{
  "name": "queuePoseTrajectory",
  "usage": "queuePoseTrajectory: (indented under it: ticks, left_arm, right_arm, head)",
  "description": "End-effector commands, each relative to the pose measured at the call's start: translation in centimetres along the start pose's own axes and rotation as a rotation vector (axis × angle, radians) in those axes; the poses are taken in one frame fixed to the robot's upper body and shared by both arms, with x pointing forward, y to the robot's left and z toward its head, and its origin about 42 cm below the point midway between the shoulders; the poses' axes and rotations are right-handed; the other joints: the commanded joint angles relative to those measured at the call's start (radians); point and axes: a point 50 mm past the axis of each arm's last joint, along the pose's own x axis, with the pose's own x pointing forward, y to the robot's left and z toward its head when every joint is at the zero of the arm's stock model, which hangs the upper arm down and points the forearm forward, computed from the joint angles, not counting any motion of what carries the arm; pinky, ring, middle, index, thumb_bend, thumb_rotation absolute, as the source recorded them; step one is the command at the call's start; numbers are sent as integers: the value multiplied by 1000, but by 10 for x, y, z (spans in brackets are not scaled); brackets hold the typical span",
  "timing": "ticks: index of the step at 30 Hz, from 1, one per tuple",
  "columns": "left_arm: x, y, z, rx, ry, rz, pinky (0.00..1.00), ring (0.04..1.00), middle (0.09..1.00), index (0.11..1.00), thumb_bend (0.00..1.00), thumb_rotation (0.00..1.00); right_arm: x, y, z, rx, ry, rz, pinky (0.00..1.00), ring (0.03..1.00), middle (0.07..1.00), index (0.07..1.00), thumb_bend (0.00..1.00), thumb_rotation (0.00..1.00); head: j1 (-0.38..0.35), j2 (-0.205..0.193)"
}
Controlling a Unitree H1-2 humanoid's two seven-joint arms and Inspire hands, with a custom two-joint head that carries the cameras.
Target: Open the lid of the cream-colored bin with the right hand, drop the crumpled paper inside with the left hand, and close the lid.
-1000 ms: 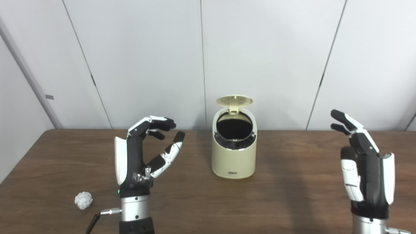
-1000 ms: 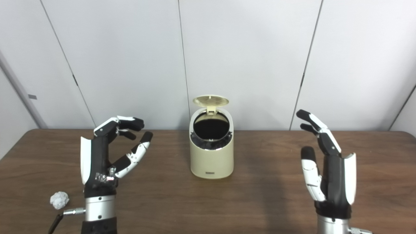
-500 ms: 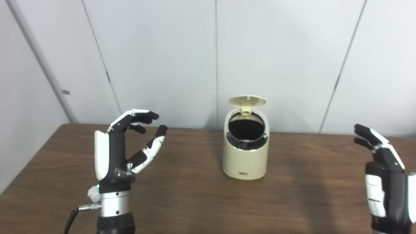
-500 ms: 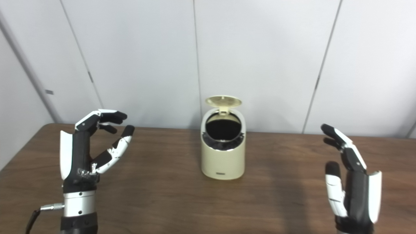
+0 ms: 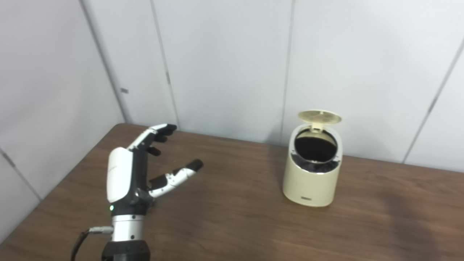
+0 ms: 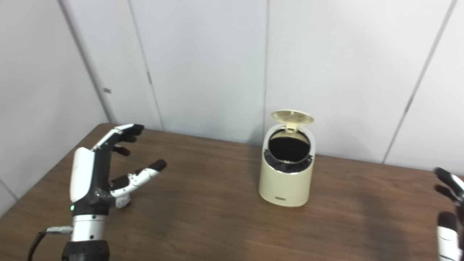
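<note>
Cream-colored rounded plastic bin (image 5: 311,179) is seen standing upright on the dark brown wooden table (image 5: 232,221), toward the far edge and right of centre in the left eye view, close to the grey panelled wall (image 5: 224,61). Its round flip lid (image 5: 319,116) is raised, hinged at the back, held tilted up above the rim; the opening faces the cameras and the inside reads black. A small dark label is seen low on the front of the bin. Left hand (image 5: 139,172), black and white with a silver wrist, is held upright over the left part of the table, near the left edge, well apart from the bin. Its fingers (image 5: 154,136) are spread and curled forward, thumb (image 5: 177,175) stuck out toward the bin; nothing is gripped. A small green light is lit at the wrist, and a black cable is plugged into the silver cuff. A bit of white, probably the crumpled paper ball (image 6: 123,201), is glimpsed in the right eye view just behind the base of the left hand, mostly hidden by it. Right hand (image 6: 449,203) is only caught at the right edge of the right eye view, cut off by the frame; dark fingertips are seen apart, nothing held as far as can be told.
</note>
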Motion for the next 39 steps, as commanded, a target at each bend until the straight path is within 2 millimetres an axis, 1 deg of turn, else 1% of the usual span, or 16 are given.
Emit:
queuePoseTrajectory:
  ticks: [1,4,6,8,10,12,14,16,19,21,22,25,28,33,37,39]
  left_arm:
    - [5,5,-5,50,-21,24,582,701,747,757,1000,535]
    - [5,3,-10,85,8,14,579,700,749,778,1000,543]
    - [4,2,-12,94,19,14,542,665,722,789,1000,534]
    - [3,0,-15,97,28,14,532,657,720,800,1000,518]
    - [2,-2,-19,106,47,7,532,663,726,808,1000,521]
    - [-1,-2,-24,131,72,2,568,701,754,815,1000,525]
    - [-5,-3,-30,160,89,-9,558,694,753,822,1000,529]
    - [-7,-3,-34,180,93,-18,586,719,774,832,1000,533]
    - [-13,-5,-41,208,116,-30,593,711,772,837,1000,512]
    - [-16,-5,-44,244,126,-39,603,724,788,829,1000,486]
    - [-17,-4,-43,274,133,-45,601,729,797,832,1000,475]
    - [-21,2,-43,348,154,-58,592,739,821,864,1000,505]
    - [-23,7,-48,398,157,-65,609,762,853,882,1000,511]
    - [-24,13,-60,467,167,-76,667,807,850,858,1000,500]
    - [-23,14,-72,548,163,-83,658,806,843,847,1000,499]
    - [-23,12,-78,583,153,-87,650,798,833,841,1000,492]
  right_arm:
    - [13,-7,5,-21,-86,-29,663,782,786,765,280,998]
    - [13,-11,-2,-10,-66,-18,663,783,789,766,267,1000]
    - [12,-13,-7,-28,-61,-8,670,788,793,770,266,1000]
    - [12,-15,-11,-38,-57,-2,671,786,793,770,259,1000]
    - [12,-16,-15,-33,-48,2,677,788,791,767,245,1000]
    - [11,-17,-18,-23,-34,4,685,792,792,765,251,1000]
    - [11,-18,-19,-23,-29,2,689,794,791,767,253,1000]
    - [11,-19,-20,-21,-28,3,681,790,788,766,246,1000]
    - [11,-20,-20,-27,-29,9,689,794,790,767,240,1000]
    - [10,-21,-21,-38,-31,14,689,796,793,770,229,1000]
    - [10,-22,-21,-45,-34,15,690,797,793,770,222,1000]
    - [9,-23,-21,-43,-32,14,682,792,790,765,211,1000]
    - [8,-23,-19,-31,-29,11,669,784,783,752,217,997]
    - [7,-24,-19,-25,-27,21,676,792,790,760,191,982]
    - [7,-24,-18,-32,-32,25,678,790,788,755,212,999]
    - [6,-25,-17,-18,-28,24,675,789,787,751,214,989]
  head:
    - [20,6]
    - [65,9]
    - [99,12]
    - [112,16]
    - [117,19]
    - [124,23]
    - [128,25]
    - [129,25]
    - [132,28]
    - [132,28]
    - [136,26]
    - [136,26]
    - [136,26]
    - [147,24]
    - [142,24]
    - [137,26]
